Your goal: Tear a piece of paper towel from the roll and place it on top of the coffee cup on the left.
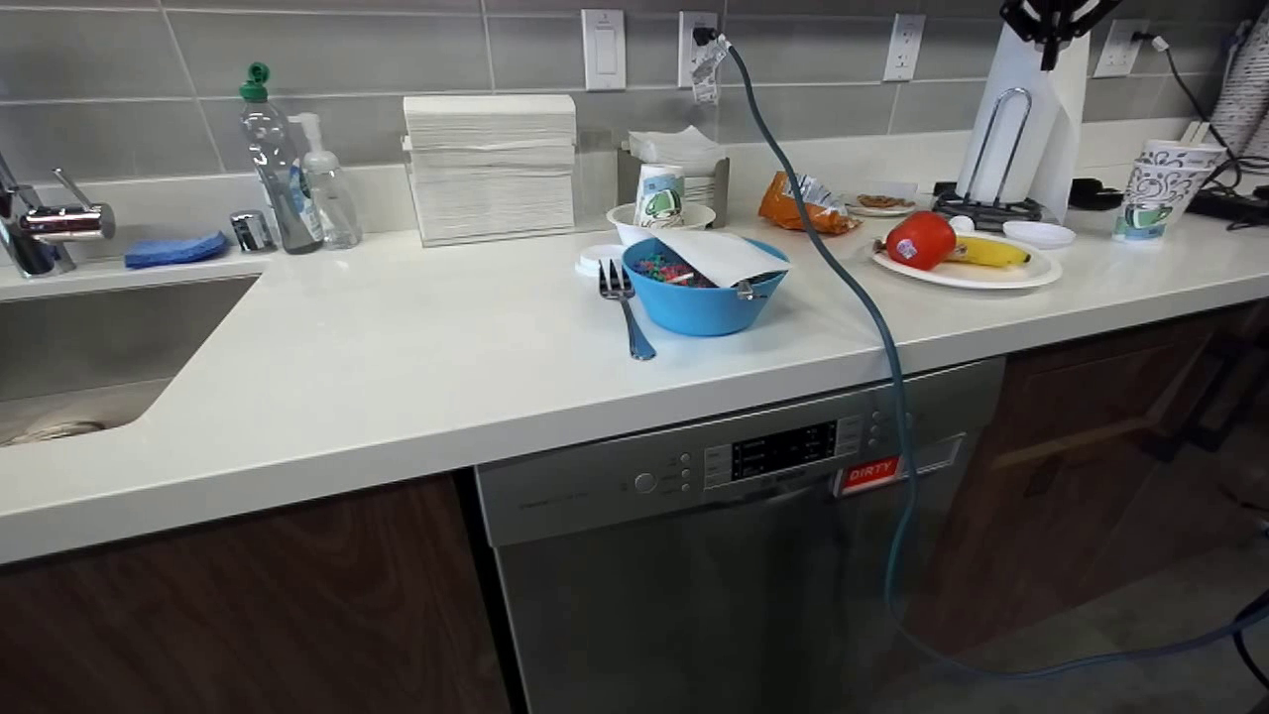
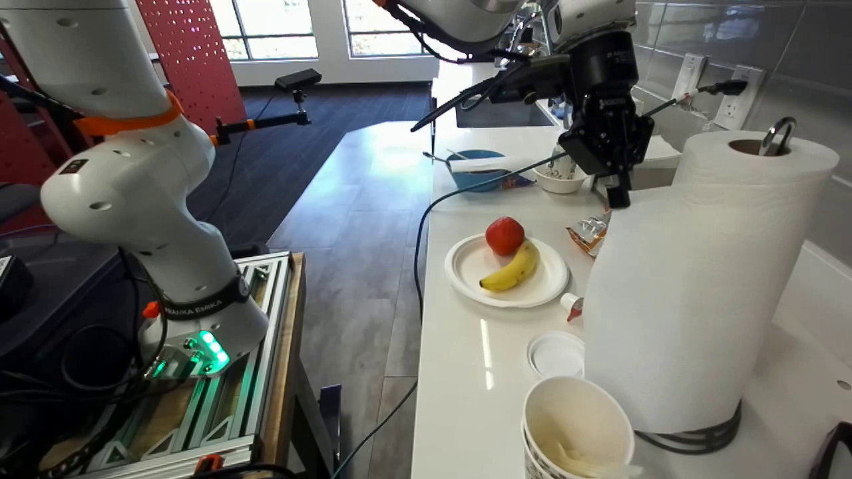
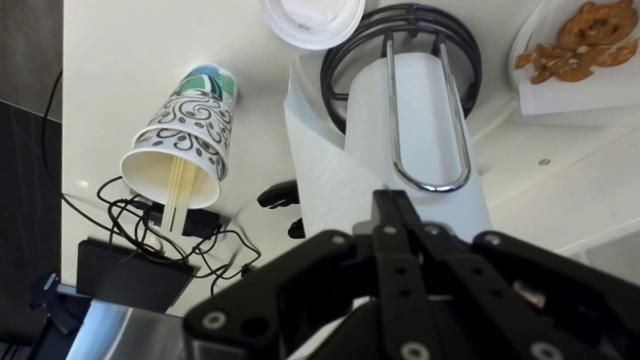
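The white paper towel roll (image 1: pixel 1043 129) stands on its black wire stand at the back right; it also shows in an exterior view (image 2: pixel 732 279) and the wrist view (image 3: pixel 425 125). A loose white sheet of paper towel (image 2: pixel 626 306) hangs out from the roll's side, still joined to it; it shows in the wrist view (image 3: pixel 330 190). My gripper (image 2: pixel 620 198) is shut at the sheet's upper corner; its fingertips (image 3: pixel 392 196) pinch that edge beside the roll. The coffee cup (image 1: pixel 659 198) with green markings stands in a white bowl (image 1: pixel 699 215), far from the gripper.
Stacked dark-patterned cups (image 1: pixel 1170 188) with stir sticks stand near the roll. A plate (image 2: pixel 459 266) holds a banana and a red round thing. A blue cable (image 1: pixel 843 268) crosses the counter. A blue bowl (image 1: pixel 704 309), fork and orange bag (image 1: pixel 808 205) lie nearby.
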### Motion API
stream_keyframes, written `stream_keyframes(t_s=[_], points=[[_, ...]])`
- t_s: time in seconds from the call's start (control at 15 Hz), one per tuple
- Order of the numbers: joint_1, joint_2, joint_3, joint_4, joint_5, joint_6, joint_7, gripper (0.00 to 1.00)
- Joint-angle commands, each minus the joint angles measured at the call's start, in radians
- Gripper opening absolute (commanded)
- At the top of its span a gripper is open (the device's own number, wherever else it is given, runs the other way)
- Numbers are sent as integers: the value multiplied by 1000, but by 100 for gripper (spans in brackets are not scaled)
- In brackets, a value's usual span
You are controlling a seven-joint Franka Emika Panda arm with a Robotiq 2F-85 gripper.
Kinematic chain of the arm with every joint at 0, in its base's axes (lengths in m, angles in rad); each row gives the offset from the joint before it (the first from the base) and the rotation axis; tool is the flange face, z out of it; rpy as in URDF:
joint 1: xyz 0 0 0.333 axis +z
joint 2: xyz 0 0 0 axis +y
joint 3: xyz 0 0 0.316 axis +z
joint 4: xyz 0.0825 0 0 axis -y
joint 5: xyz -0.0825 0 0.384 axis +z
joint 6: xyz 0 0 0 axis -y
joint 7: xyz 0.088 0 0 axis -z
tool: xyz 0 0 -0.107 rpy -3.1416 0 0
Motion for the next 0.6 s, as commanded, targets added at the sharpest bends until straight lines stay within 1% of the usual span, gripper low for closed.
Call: stream_keyframes(t_s=[0.0, 0.53], points=[[18, 14, -4, -20, -29, 16, -2, 0], [39, 48, -2, -16, -36, 22, -31, 0]])
